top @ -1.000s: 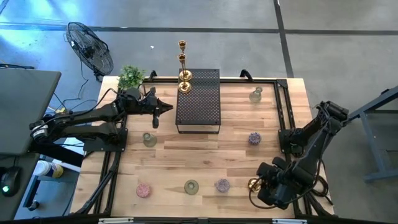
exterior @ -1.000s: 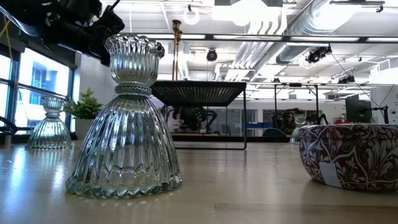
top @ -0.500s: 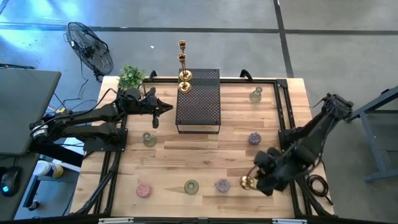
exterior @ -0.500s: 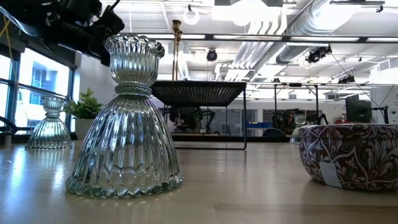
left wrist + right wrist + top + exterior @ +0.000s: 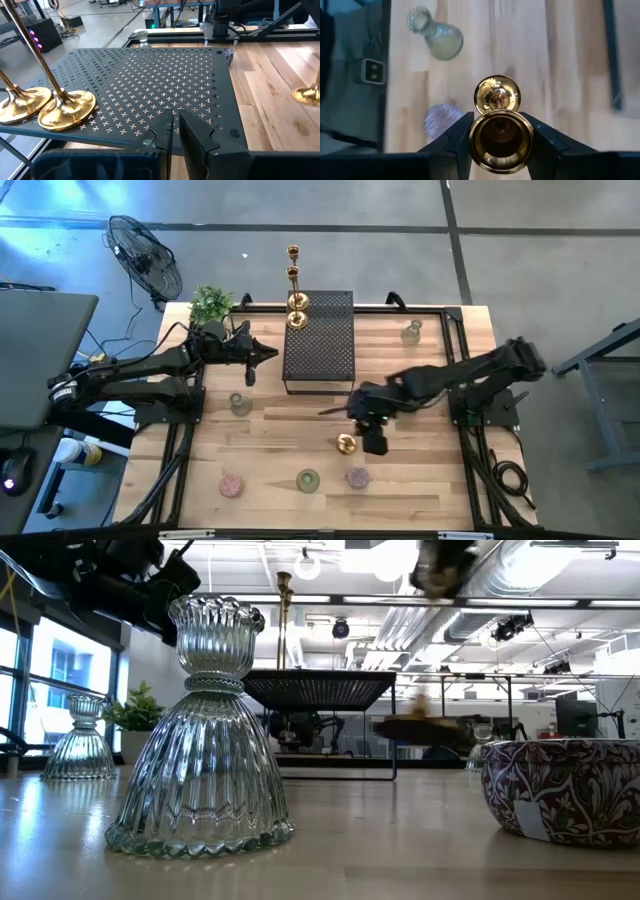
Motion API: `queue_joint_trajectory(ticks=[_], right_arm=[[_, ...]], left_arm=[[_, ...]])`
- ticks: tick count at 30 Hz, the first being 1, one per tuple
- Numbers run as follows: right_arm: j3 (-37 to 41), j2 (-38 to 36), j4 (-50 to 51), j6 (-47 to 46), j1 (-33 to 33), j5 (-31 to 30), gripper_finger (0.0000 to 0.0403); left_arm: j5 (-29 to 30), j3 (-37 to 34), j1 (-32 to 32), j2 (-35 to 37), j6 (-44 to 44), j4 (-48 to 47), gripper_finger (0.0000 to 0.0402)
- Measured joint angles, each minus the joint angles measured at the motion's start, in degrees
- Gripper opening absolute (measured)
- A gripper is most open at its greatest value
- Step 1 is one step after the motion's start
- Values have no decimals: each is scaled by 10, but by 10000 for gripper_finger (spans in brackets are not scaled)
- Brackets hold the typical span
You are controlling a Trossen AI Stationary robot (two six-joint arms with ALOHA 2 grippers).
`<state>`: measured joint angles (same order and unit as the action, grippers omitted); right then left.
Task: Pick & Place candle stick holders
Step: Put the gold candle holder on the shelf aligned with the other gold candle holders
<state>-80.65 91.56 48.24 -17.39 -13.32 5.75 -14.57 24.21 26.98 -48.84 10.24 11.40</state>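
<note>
My right gripper (image 5: pixel 366 428) is over the middle of the table, near the black perforated box (image 5: pixel 320 340), shut on a gold candlestick (image 5: pixel 346 444). Two more gold candlesticks (image 5: pixel 296 302) stand on their round bases on the box's far end. Clear-green glass holders (image 5: pixel 240 404) (image 5: pixel 308 480) (image 5: pixel 411 332), a pink one (image 5: pixel 231 485) and two purple ones (image 5: pixel 358 477) stand on the table. My left gripper (image 5: pixel 266 354) hovers at the box's left side, shut and empty; in its wrist view (image 5: pixel 175 129) it looks across the box top. My right gripper pinches the gold candlestick's cup end (image 5: pixel 501 134) between its two fingers (image 5: pixel 456 139), one on each side. The fingers come from above, pointing down. The candlestick hangs below them, its round base (image 5: pixel 497 95) lowest and clear of the table.
A black frame rail (image 5: pixel 458 360) runs along the table's right side and another along the left (image 5: pixel 190 430). A small potted plant (image 5: pixel 210 304) stands at the far left corner. In the low view a ribbed glass holder (image 5: pixel 200 730) and a patterned cup (image 5: pixel 565 790) stand close.
My right gripper has swung from the table's near right corner toward the left and far side, to the middle of the table, carrying the gold candlestick lifted clear. It has closed on it.
</note>
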Motion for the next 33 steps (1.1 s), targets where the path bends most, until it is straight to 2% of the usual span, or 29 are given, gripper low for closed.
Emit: queue_joint_trajectory(ticks=[7, 14, 20, 27, 33], right_arm=[[-173, 140, 70, 161, 45, -53, 129], [-281, 240, 100, 239, 78, -60, 129], [-295, 260, 104, 254, 89, -11, 129], [-292, 260, 102, 254, 89, -9, 132], [-291, 260, 88, 256, 88, -11, 154]], left_arm=[[0, 0, 0, 0, 0, 0, 28], [0, 0, 0, 0, 0, 0, 28], [-2, 0, 0, 0, -4, 0, 28], [-3, 0, 0, 0, -6, 0, 28], [-4, 0, 0, 0, -14, 0, 28]])
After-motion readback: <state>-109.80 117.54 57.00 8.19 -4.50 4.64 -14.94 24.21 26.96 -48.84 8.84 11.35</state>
